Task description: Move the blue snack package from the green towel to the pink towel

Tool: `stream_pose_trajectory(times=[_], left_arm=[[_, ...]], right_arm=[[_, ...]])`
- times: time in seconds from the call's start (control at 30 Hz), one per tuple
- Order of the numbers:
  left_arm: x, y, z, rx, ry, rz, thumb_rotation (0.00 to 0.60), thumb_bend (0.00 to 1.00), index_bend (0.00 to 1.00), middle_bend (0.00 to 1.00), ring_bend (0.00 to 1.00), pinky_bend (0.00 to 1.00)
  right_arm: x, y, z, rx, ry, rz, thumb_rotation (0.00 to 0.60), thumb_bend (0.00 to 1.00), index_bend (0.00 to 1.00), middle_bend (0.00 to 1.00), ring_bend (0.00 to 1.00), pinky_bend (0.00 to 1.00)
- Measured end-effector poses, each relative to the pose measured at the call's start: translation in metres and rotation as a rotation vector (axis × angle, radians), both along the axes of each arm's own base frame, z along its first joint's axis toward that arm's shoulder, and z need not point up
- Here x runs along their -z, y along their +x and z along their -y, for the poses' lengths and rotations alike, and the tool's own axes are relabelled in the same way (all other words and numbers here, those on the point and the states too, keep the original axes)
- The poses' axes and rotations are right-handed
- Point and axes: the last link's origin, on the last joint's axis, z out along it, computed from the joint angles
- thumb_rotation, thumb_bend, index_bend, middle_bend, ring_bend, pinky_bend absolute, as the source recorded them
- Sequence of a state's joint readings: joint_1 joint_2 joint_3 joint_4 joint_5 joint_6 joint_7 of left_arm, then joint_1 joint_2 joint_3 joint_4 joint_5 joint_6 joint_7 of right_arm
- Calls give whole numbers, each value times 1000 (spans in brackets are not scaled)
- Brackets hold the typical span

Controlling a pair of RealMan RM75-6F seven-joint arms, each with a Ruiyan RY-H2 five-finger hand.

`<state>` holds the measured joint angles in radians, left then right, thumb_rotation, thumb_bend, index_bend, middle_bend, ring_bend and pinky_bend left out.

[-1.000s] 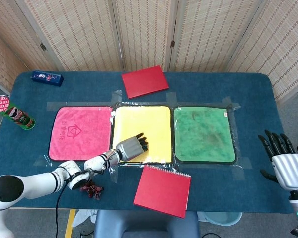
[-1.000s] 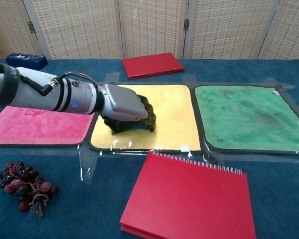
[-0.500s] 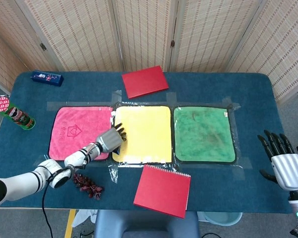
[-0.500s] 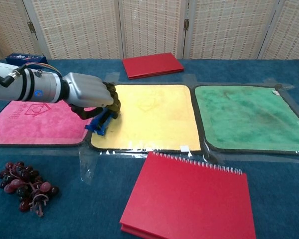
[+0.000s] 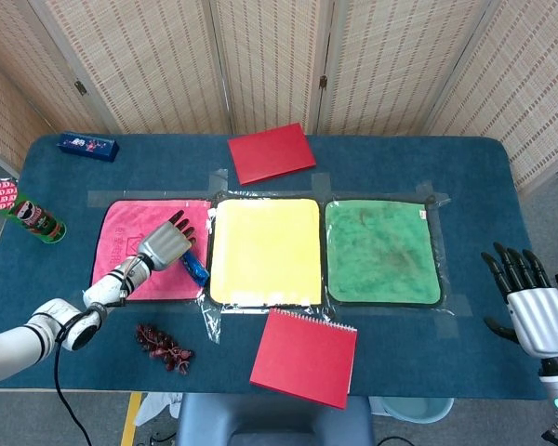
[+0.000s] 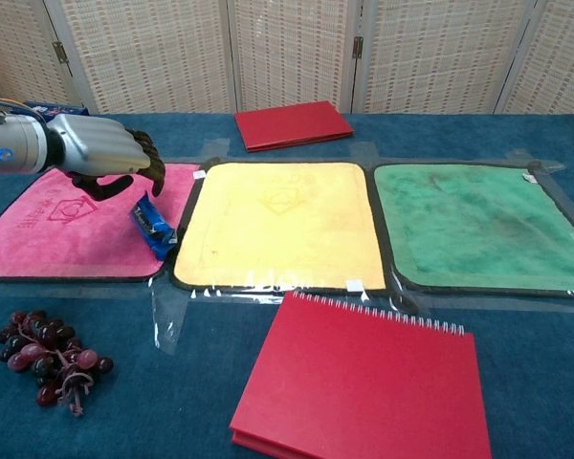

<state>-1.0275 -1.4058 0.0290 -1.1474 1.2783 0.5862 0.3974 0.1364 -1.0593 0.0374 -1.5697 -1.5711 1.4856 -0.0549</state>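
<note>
The blue snack package (image 5: 194, 269) (image 6: 153, 227) lies tilted on the right edge of the pink towel (image 5: 119, 274) (image 6: 48, 244), beside the yellow towel (image 5: 265, 251) (image 6: 282, 220). My left hand (image 5: 166, 244) (image 6: 100, 153) hovers over the pink towel just up and left of the package, fingers apart and holding nothing. The green towel (image 5: 383, 251) (image 6: 478, 225) is bare. My right hand (image 5: 532, 302) hangs off the table's right side with fingers spread and empty; the chest view does not show it.
A red notebook (image 5: 304, 357) (image 6: 364, 382) lies at the front edge and another (image 5: 271, 152) (image 6: 293, 124) behind the yellow towel. Grapes (image 5: 164, 345) (image 6: 46, 368) sit front left. A blue box (image 5: 87, 145) and a green can (image 5: 23, 212) stand far left.
My left hand carried the package leftward from the yellow towel onto the pink towel's right edge and let it go, then moved up and left. The right hand stayed still.
</note>
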Motion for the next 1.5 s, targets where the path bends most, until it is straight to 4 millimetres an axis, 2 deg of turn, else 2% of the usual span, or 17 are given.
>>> stream_pose_trajectory(times=[0.17,0.37,0.57,0.77,1.1,1.5], left_arm=[[-4,8,10,-2,-9,84,600,904,270,196,124,2],[-3,20,33,62,-64,132,600,905,268,196,125,2],[2,30,57,140,-133,134,600,906,272,196,125,2],[12,29,64,186,-162,67,600,907,272,195,125,2],[23,11,60,180,-162,-35,600,906,277,197,130,1],[3,-18,31,75,-43,-79,600,906,289,209,132,2]], right_arm=[[1,0,0,-4,2,6,600,181,0,0,0,0],[2,0,0,-4,7,11,600,181,0,0,0,0],[4,0,1,-4,13,15,600,182,0,0,0,0],[5,-1,1,0,16,18,600,182,0,0,0,0],[7,-1,3,2,19,25,600,182,0,0,0,0],[7,0,1,-2,15,30,600,182,0,0,0,0]])
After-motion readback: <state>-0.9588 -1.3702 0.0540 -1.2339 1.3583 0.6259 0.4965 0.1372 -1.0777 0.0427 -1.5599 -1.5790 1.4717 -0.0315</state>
